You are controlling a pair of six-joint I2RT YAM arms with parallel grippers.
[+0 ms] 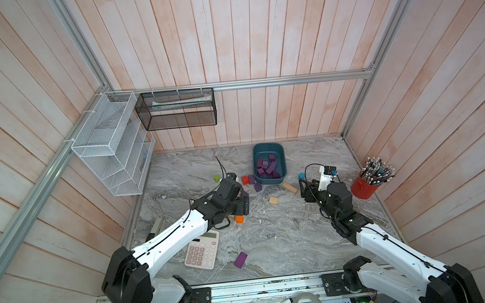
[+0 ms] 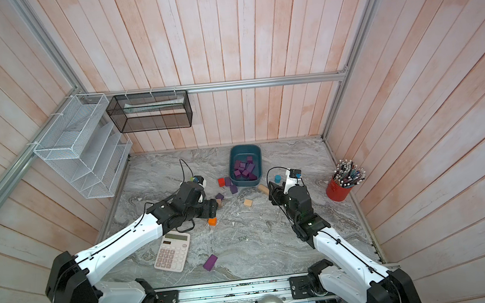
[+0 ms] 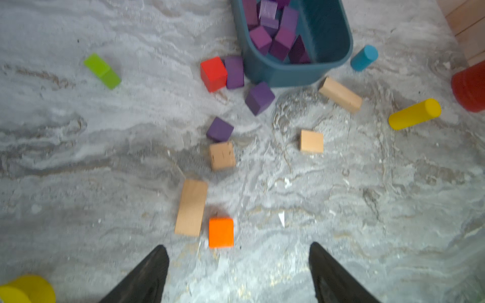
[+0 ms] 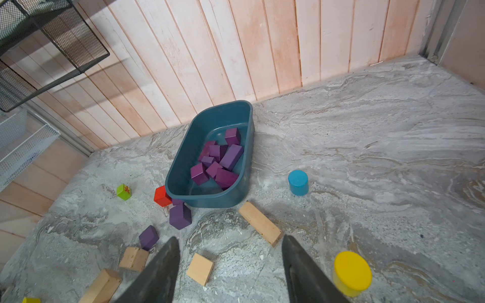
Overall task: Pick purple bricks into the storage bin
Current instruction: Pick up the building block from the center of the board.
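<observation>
Bricks (image 3: pixel 219 129) on counter lie ahead of L hand (image 3: pixel 237 272), toward bin (image 3: pixel 338 39); L nearer. Both hands empty, spread.

Bright, even light, soft shadows under the arms; left wrist view is motion-blurred, top views bend at the edges.
</observation>
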